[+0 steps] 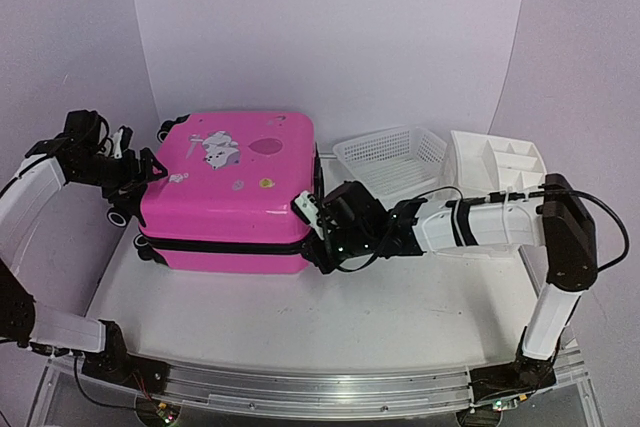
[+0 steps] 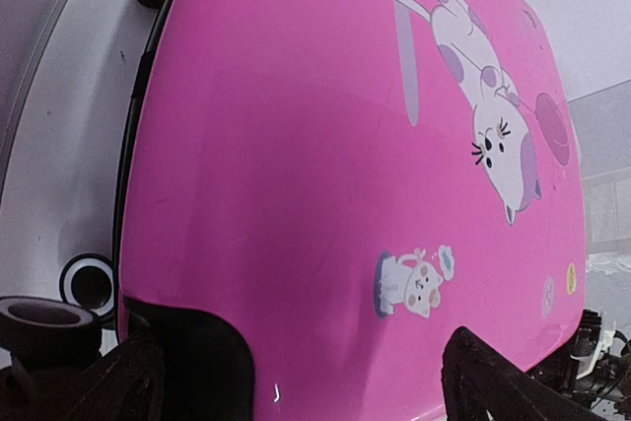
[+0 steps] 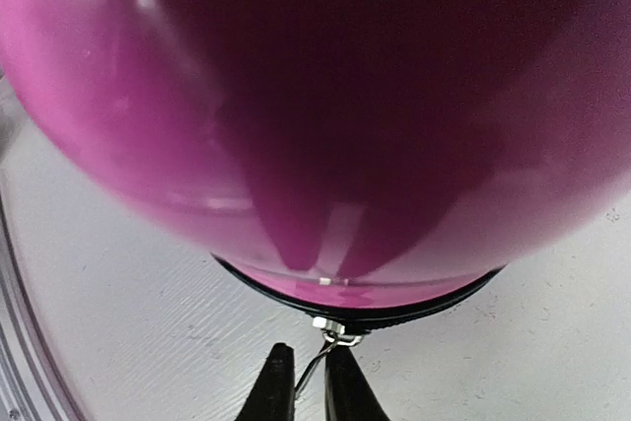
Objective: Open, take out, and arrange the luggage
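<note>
Two grippers bracket the luggage (image 1: 235,187), one at each end. It lies flat on the table (image 1: 300,317), left of centre, lid up and zipped shut. Its wheels (image 2: 91,283) are at the left end, so we judge that its long axis runs left to right.

The relation that matters is at the near right corner. There the right gripper (image 3: 304,372) points straight at the shell, level with the black seam (image 3: 394,308) that circles it parallel to the table. Its fingers are closed to a slit, and the thin metal pull (image 3: 325,337) hangs from the seam directly ahead of them, with its wire running down into the gap. We read that as the pull being loose between the fingers, not pinched. From this corner the seam leads leftward along the near side and away along the right end. Any drag therefore has to follow the seam sideways, not pull outward.

The left gripper (image 1: 140,169) is at the wheel end with its fingers spread wide, holding nothing; the pink lid fills the space between them. It is well apart from the pull, so we take the right arm as the one to work the zip and the left as a possible brace.
</note>
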Robot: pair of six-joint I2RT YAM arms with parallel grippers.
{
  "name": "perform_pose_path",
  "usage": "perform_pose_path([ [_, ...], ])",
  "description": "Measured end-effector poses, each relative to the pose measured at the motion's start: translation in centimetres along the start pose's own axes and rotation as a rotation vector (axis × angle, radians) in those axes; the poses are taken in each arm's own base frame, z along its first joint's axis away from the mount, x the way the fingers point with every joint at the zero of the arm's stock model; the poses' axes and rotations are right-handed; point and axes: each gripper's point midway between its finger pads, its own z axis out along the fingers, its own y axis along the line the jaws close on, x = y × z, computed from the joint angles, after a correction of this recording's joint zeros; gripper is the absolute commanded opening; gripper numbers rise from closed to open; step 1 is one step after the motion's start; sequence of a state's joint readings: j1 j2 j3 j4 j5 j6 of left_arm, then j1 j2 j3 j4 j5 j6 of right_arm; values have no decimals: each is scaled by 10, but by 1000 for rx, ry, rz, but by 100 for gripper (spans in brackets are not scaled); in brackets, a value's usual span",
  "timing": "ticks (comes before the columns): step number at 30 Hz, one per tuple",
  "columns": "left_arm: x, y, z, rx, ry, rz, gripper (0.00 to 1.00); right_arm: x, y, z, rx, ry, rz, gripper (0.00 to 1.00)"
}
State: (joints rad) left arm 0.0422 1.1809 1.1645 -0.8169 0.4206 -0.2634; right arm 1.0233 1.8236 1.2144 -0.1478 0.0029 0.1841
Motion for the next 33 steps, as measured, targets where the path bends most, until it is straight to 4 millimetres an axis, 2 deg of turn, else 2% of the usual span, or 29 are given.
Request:
perform_pose_path([
  [3, -1, 1, 6, 11, -5, 26, 97, 1, 7, -1, -43, 0, -30, 33],
  [6, 1, 1, 4, 19, -23, 49, 97, 8, 4, -3, -56, 2, -28, 42],
  [9, 3, 0, 2, 28, -37, 69, 97, 16, -3, -2, -70, 6, -21, 47],
  [13, 4, -1, 2, 34, -48, 78, 97, 10, -13, -2, -74, -17, -17, 53],
  [16, 5, -1, 1, 39, -53, 81, 97, 4, -17, -1, -73, -54, -20, 53],
  [24, 6, -2, 0, 47, -55, 80, 96, 4, -12, 7, -87, -108, 8, 49],
  [33, 7, -4, -2, 60, -71, 59, 96, 6, -14, 13, 147, -194, 13, 47],
])
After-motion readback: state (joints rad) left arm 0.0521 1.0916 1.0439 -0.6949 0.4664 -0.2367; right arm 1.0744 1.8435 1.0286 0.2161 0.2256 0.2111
